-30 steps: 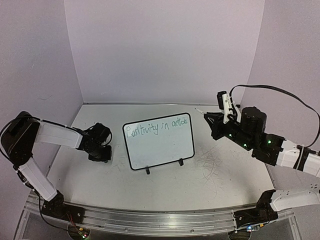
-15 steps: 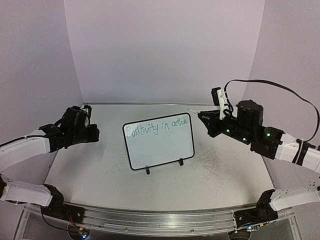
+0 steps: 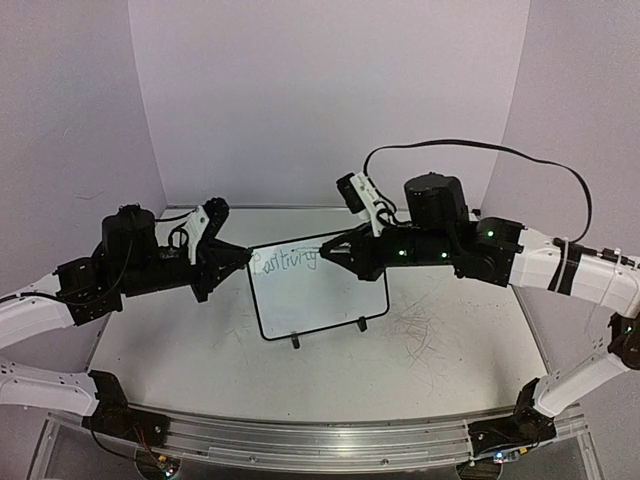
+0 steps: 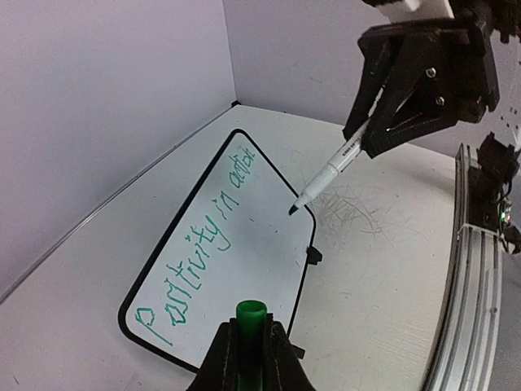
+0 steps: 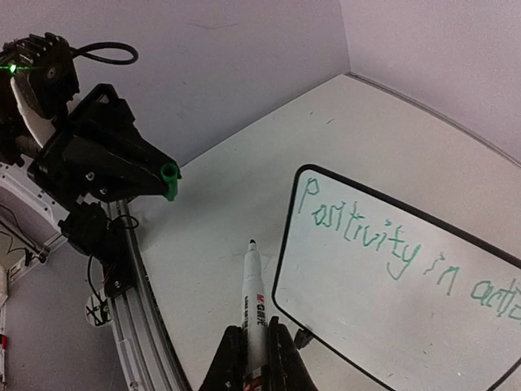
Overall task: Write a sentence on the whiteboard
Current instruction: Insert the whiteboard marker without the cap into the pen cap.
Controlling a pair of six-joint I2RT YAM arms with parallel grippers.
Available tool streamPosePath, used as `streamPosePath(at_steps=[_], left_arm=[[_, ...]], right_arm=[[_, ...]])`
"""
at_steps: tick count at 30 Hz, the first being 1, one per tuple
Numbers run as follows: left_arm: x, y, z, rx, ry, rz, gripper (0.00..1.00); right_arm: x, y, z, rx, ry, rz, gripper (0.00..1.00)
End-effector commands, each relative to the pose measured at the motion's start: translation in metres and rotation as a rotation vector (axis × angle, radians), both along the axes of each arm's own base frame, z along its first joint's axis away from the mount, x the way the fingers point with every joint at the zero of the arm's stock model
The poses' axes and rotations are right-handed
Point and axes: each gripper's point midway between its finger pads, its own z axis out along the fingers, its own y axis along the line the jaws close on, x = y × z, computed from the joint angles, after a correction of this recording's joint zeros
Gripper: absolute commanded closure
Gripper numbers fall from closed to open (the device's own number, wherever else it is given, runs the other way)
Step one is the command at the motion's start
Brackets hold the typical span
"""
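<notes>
The whiteboard [image 3: 310, 305] lies flat at mid-table. The green sentence [image 3: 285, 263] runs along its top; its end is hidden in the top view by the right arm. In the left wrist view the sentence [image 4: 203, 244] shows whole. My right gripper [image 3: 335, 255] is shut on a white marker [image 5: 255, 289], uncapped, tip pointing left, held in the air over the board's upper edge. My left gripper [image 3: 240, 258] is shut on a green cap [image 4: 251, 314], its open end facing the marker [image 4: 326, 175] across a gap.
Faint grey scribble marks [image 3: 420, 325] cover the tabletop right of the board. An aluminium rail [image 3: 320, 440] runs along the near edge. Purple walls close the back and both sides. The right arm's black cable [image 3: 470, 148] arches overhead.
Both arms have swung inward. The left gripper came up from the table's left side; the right moved left over the board's top, covering the sentence's end in the top view.
</notes>
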Motion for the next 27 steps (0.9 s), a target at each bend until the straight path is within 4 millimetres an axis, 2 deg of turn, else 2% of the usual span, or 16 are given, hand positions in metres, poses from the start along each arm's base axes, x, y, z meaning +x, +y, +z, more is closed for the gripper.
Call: streamPosePath(at_steps=[1, 3, 6, 14, 27], left_arm=[[0.001, 0.001, -0.006, 0.171, -0.149, -0.009, 1.00], [0.001, 0.003, -0.021, 0.229, -0.151, -0.005, 1.00], [0.000, 0.006, -0.034, 0.268, -0.161, 0.001, 1.00], [-0.008, 0.004, -0.034, 0.265, -0.173, -0.032, 1.00], [-0.013, -0.002, -0.037, 0.271, -0.172, -0.059, 1.00]], right_arm=[[-0.016, 0.016, 0.016, -0.008, -0.030, 0.017, 1.00], [-0.022, 0.025, 0.013, -0.020, -0.026, 0.043, 1.00], [-0.027, 0.036, 0.011, -0.033, -0.023, 0.068, 1.00], [-0.019, 0.046, 0.013, -0.035, -0.024, 0.051, 1.00], [-0.022, 0.058, 0.006, -0.044, -0.004, 0.099, 1.00]])
